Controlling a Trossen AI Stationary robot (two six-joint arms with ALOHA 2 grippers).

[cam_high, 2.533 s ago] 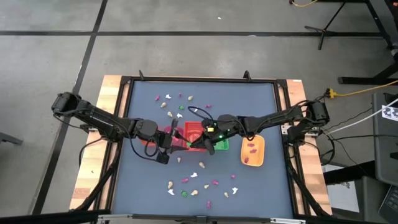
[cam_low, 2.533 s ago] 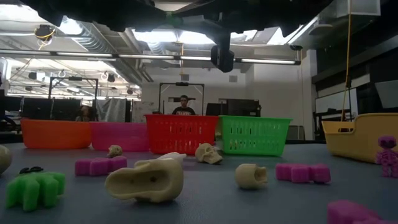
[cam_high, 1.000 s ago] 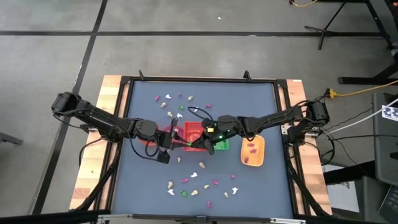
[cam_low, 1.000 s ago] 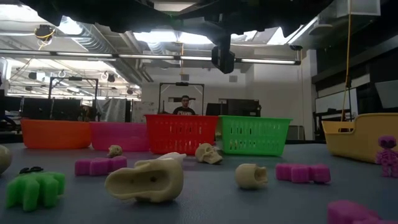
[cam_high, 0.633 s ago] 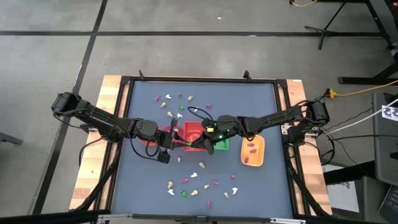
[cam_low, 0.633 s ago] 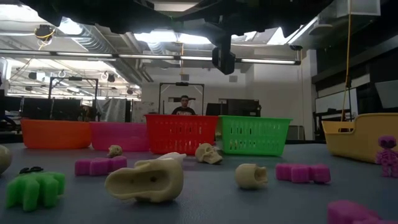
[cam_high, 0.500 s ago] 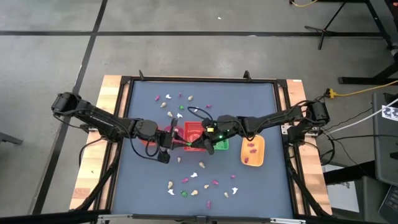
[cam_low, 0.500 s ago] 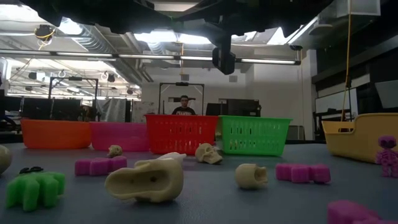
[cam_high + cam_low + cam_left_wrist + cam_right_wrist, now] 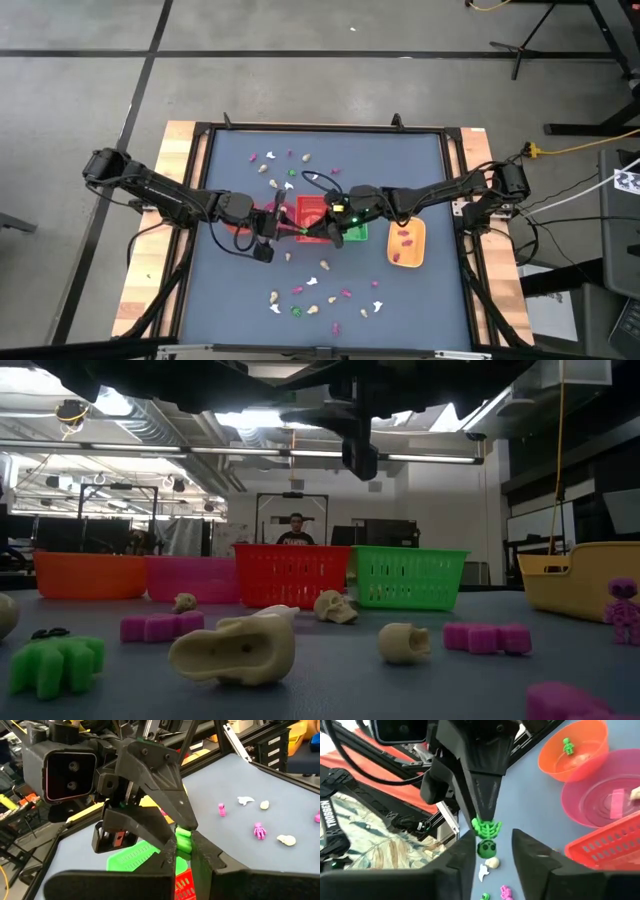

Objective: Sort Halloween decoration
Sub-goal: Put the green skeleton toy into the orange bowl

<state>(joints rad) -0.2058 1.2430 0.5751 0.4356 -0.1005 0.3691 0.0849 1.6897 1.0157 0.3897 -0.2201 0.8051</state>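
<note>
Many loose trinkets (image 9: pixel 232 648) lie scattered at the front of the tabletop (image 9: pixel 420 170), so most of the sorting is judged undone. At mid-table a green skeleton (image 9: pixel 485 827) is pinched in the closed left pincer (image 9: pixel 183 845), and the right pincer (image 9: pixel 492 840) is spread open around it. Few pieces are seen in the orange bowl (image 9: pixel 550 760) and pink bowl (image 9: pixel 580 805) alongside. Farther back, more trinkets lie unsorted.
</note>
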